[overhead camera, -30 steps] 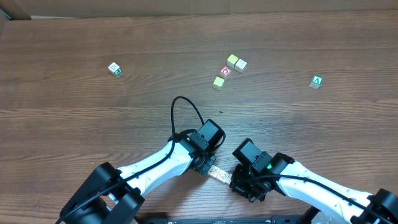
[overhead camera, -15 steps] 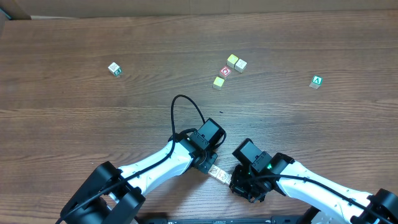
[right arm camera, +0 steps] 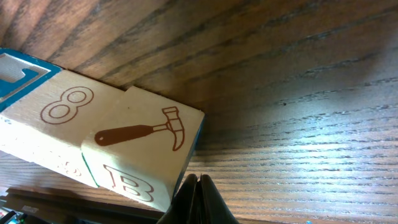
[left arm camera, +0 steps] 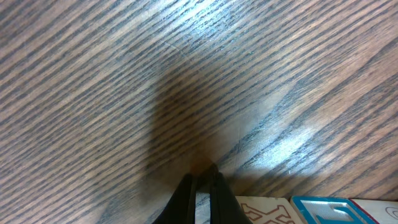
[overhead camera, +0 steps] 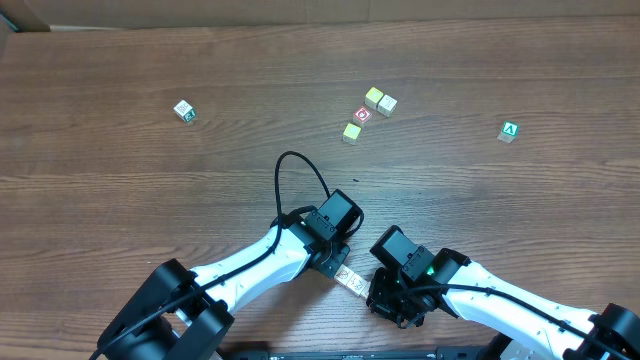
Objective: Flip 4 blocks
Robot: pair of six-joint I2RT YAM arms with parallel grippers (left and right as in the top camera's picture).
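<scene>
A short row of pale wooden blocks (overhead camera: 351,280) lies near the front edge between my two grippers. The right wrist view shows a hammer block (right arm camera: 146,134) with a letter B on its side. Beside it are an "8" block (right arm camera: 56,115) and a blue-edged one (right arm camera: 18,65). My right gripper (right arm camera: 198,182) is shut, its tips at the hammer block's lower corner. In the left wrist view, a block with a red line drawing (left arm camera: 267,211) and a blue-edged block (left arm camera: 323,208) sit just right of my shut left gripper (left arm camera: 201,175). Neither gripper holds anything.
Far back in the middle, a red-faced cube (overhead camera: 362,115) sits among yellow and tan cubes (overhead camera: 380,100). A green "A" cube (overhead camera: 509,131) lies at the right, and a green-edged cube (overhead camera: 184,111) at the left. A black cable (overhead camera: 300,185) loops above my left wrist.
My right arm has crept slightly toward the front edge. The left arm and the blocks have not visibly moved.
</scene>
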